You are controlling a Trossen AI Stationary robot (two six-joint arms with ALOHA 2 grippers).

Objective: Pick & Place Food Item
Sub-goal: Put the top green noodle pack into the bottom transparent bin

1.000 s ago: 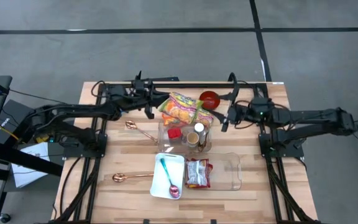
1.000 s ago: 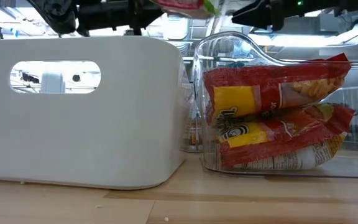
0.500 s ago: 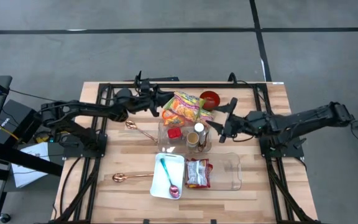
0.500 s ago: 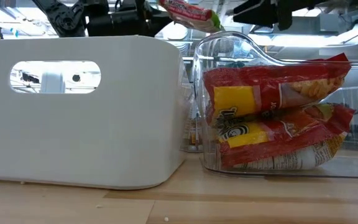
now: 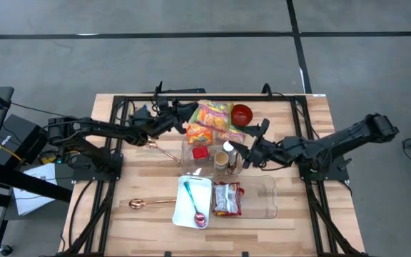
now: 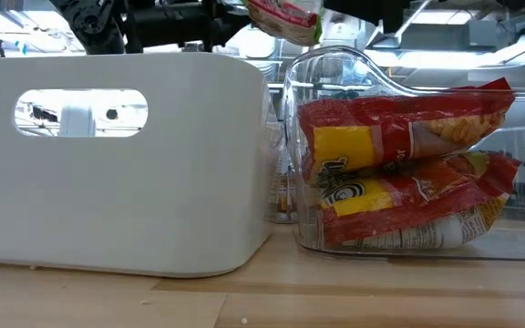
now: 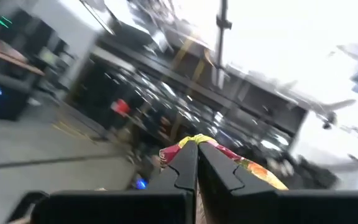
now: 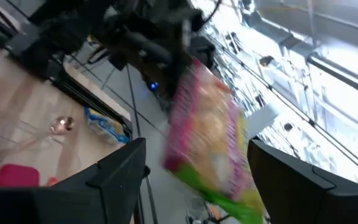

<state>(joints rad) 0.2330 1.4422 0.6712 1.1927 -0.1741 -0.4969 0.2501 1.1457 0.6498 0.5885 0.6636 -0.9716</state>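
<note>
Orange-and-green snack bag (image 5: pixel 212 120) hangs in the air above the wooden surface (image 5: pixel 145 178), pinched at one edge by the left gripper (image 5: pixel 185 116), whose jaws are clenched on the packet. Seen from the left wrist, the bag's crinkled edge (image 7: pixel 213 154) pokes out from between the two closed dark fingers (image 7: pixel 182 168). Relative to the clear container (image 5: pixel 211 155) holding a red block (image 5: pixel 200 152) and a jar (image 5: pixel 227 149), the bag sits just beyond its far rim, beside a red bowl (image 5: pixel 241 113). The right gripper (image 5: pixel 242 146) hovers at the container's right edge, its jaws spread wide and empty, with the bag (image 8: pixel 210 137) framed between its fingers (image 8: pixel 120 171) but well apart from them. Nearer than the container stand a white tray (image 5: pixel 195 202) with a teal spoon (image 5: pixel 192 201) and a clear bin (image 5: pixel 259 198) holding a red chip packet (image 5: pixel 227 198).
</note>
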